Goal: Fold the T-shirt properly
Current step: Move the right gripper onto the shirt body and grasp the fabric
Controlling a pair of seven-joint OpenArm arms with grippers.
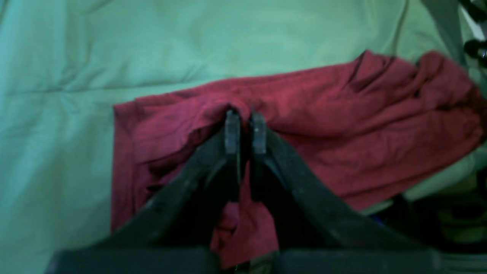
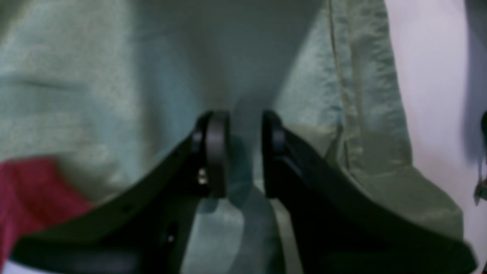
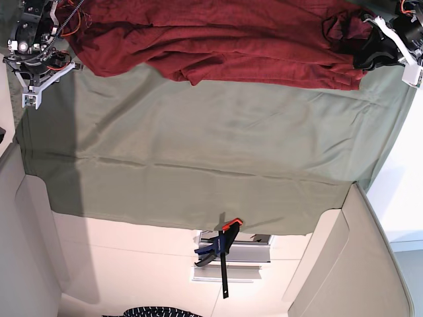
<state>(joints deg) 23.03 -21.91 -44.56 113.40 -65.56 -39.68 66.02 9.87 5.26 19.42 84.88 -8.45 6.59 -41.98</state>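
The dark red T-shirt (image 3: pixel 218 43) lies crumpled in a long band across the far edge of the green cloth (image 3: pixel 198 139). In the left wrist view the T-shirt (image 1: pixel 342 114) is bunched. My left gripper (image 1: pixel 245 114) has its fingers nearly together and pinches a raised fold of the fabric. From above, the left gripper (image 3: pixel 365 56) is at the shirt's right end. My right gripper (image 2: pixel 243 121) hovers over bare green cloth (image 2: pixel 76 95) with a small gap between its fingers and nothing in it. A corner of the T-shirt (image 2: pixel 30 190) shows at its lower left. The right gripper (image 3: pixel 39 63) is by the shirt's left end.
The green cloth's hemmed edge (image 2: pixel 342 114) runs just right of the right gripper, with the pale surface (image 2: pixel 430 95) beyond it. A blue and orange clamp (image 3: pixel 221 247) holds the cloth's near edge. Beige side panels (image 3: pixel 33 224) flank the table.
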